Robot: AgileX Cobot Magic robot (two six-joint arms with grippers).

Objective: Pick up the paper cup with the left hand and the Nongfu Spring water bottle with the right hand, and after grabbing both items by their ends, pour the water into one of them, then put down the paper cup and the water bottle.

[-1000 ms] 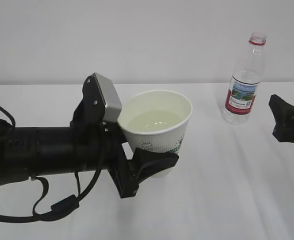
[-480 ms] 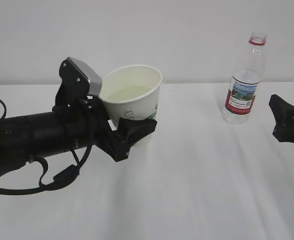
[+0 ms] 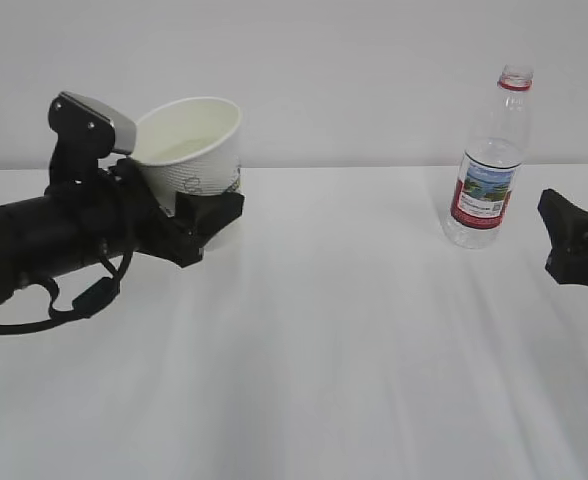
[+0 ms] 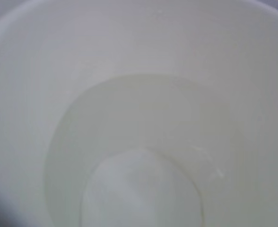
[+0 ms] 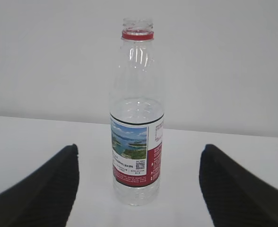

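Observation:
My left gripper [image 3: 217, 200] is shut on the lower part of the white paper cup [image 3: 194, 160], which it holds tilted a little to the left at the table's far left. Only the near finger [image 3: 209, 213] shows; the cup hides the other. The left wrist view looks straight into the cup [image 4: 30, 71], where a shallow pale pool of water [image 4: 143, 113] lies. The capless Nongfu Spring water bottle [image 3: 486, 165] stands upright at the back right. My right gripper [image 3: 574, 240] stands open just right of it, apart from it. In the right wrist view the bottle [image 5: 136, 142] stands beyond the spread fingers [image 5: 44, 194].
A white table [image 3: 354, 350] runs back to a plain grey-white wall. The black left arm [image 3: 44, 245] with its loose cable lies across the left side.
The left arm has carried the cup from the middle of the view back and to the left. The bottle and the right gripper have not moved.

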